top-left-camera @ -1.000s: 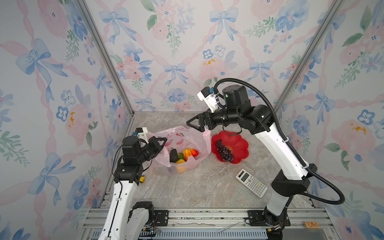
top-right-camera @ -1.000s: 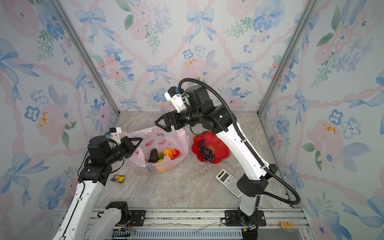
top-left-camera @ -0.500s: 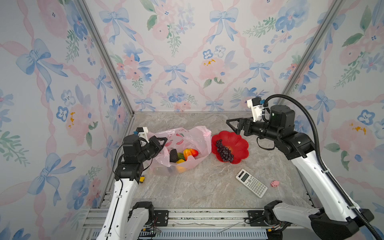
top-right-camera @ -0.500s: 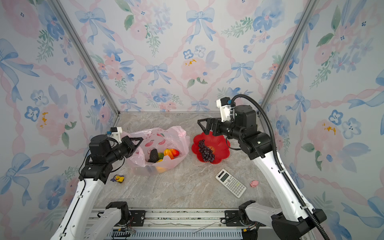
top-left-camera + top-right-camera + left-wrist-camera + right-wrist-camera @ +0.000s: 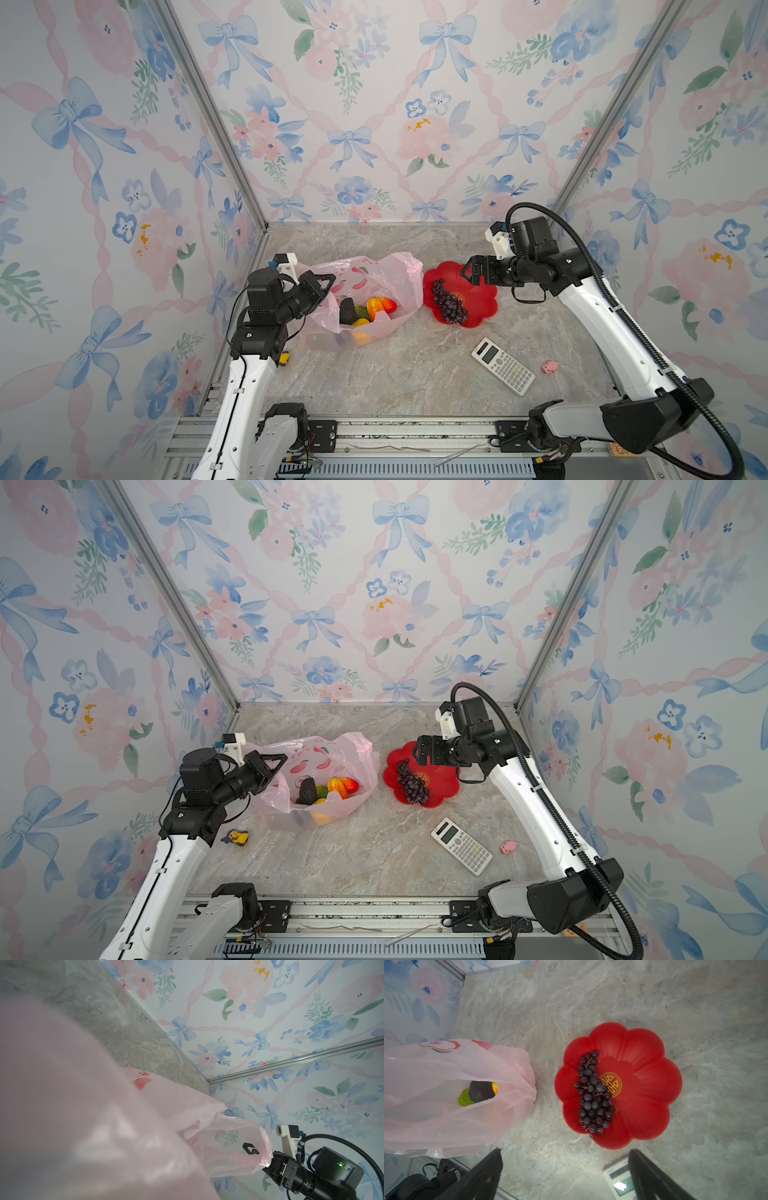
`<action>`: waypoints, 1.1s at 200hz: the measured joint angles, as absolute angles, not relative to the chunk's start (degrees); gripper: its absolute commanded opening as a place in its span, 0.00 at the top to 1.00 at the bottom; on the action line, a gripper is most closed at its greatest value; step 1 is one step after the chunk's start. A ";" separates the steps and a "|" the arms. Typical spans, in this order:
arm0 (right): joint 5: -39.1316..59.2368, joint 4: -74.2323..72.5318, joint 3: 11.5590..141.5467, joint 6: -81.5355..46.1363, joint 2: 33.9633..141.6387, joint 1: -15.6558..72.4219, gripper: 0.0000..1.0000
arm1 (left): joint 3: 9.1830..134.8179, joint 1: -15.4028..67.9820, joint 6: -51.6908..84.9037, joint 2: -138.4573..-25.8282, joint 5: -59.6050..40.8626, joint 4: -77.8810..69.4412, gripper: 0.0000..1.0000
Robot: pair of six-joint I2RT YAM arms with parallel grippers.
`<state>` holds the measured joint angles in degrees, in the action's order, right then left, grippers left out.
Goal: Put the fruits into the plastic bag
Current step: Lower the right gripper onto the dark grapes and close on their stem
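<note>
Swinging away from above the plastic bag [image 5: 386, 274], the right gripper [image 5: 465, 272] now hovers at the 1 o'clock rim of the red plate [image 5: 486, 305], jaws spread and empty. I judge the grape bunch [image 5: 446, 301], on the plate at the bag's 3 o'clock, is next. At the bag's 9 o'clock rim the left gripper [image 5: 327, 281] stays clenched on it. Film partly hides the bagged fruits [image 5: 380, 305] and smothers the left wrist view.

grey marbled table [image 5: 395, 374] carries a plastic bag [image 5: 386, 274] left of centre, a red plate [image 5: 478, 307] beside it, a calculator [image 5: 503, 372] and pig [image 5: 550, 366] lower right, a duck toy [image 5: 237, 836] lower left.
</note>
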<state>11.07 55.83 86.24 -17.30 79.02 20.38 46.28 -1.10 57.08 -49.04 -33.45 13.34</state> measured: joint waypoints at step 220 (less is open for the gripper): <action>2.85 66.92 92.73 -11.46 107.87 28.62 0.04 | 45.10 -1.10 57.10 -47.79 -33.45 13.32 1.00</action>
